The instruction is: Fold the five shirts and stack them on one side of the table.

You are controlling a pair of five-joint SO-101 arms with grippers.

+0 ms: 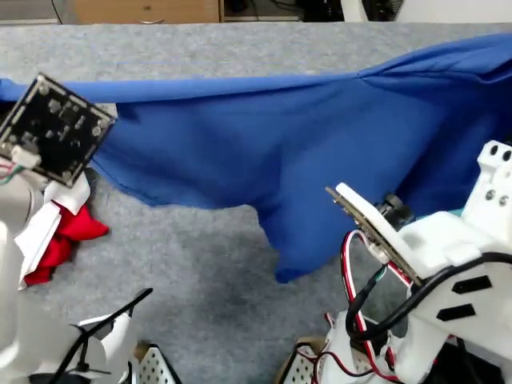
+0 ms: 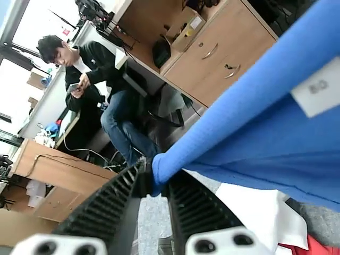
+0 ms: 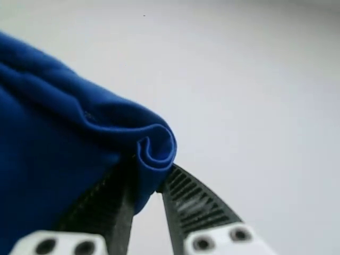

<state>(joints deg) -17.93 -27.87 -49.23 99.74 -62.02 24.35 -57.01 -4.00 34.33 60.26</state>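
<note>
While strung between the two arms, spans the grey table [image 1: 200, 272] in the high view as one blue shirt [image 1: 264, 152], from the left edge up to the far right corner. Top hem pulled into a nearly straight line, a loose flap sagging toward the near side in the middle. Beside the left arm's black camera board [image 1: 52, 128], a crumpled red and white garment [image 1: 60, 232] on the table near the shirt's left end. At the right, the white right arm [image 1: 448, 264] in front of the shirt's lower part.

In the left wrist view, left gripper [image 2: 154, 178] clamped on a rolled edge of the blue shirt [image 2: 265, 133], ribbed fingers [image 2: 101, 207] pressing the fabric from both sides. On the cloth, a white label [image 2: 316, 90]; below it, the red and white garment [image 2: 249, 207].

In the right wrist view, right gripper [image 3: 146, 180] pinched on a curled fold of the blue shirt [image 3: 64, 138], fabric bunched between the black fingers [image 3: 186, 202] and poking past the tips
</note>
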